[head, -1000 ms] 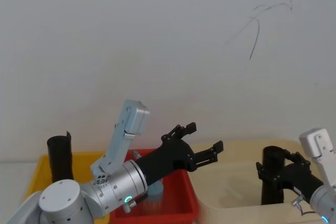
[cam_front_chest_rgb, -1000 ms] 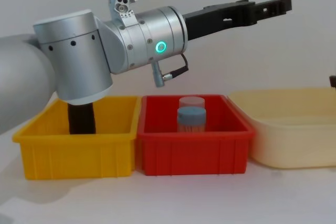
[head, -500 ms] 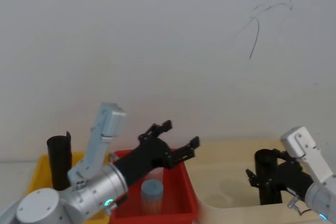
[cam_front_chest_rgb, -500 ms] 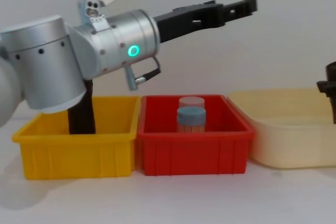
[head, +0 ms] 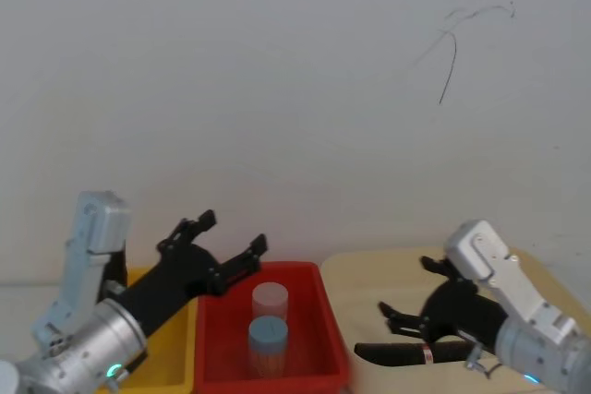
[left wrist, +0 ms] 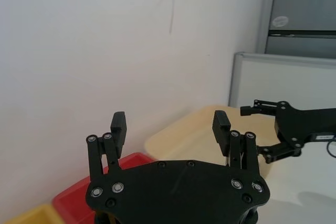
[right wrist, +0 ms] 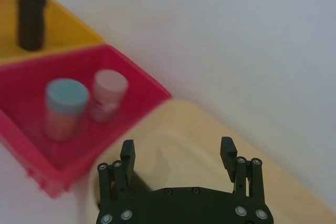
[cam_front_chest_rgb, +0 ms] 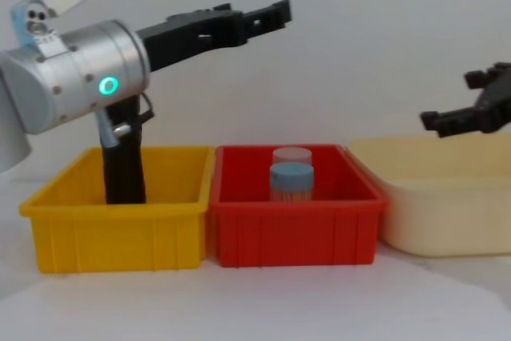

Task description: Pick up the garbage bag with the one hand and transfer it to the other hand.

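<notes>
1. In the cream tub [head: 369, 265] beside the red bin [head: 294, 268], the garbage bag [head: 406, 352] is lying with its far end hidden behind the right arm [head: 531, 339].
2. In the yellow bin [cam_front_chest_rgb: 120, 241] on the red bin's other side, the left arm [cam_front_chest_rgb: 64, 93] is covering the top of the black roll [cam_front_chest_rgb: 124, 181].
3. The tub's end farthest from the red bin is running off the chest view's edge.

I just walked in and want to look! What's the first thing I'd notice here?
You'd first notice the big silver arm with a green light, whose open left gripper reaches out high over the red bin. On the other side, the open right gripper hovers above the garbage bag, a black roll lying flat in the cream tub.
</notes>
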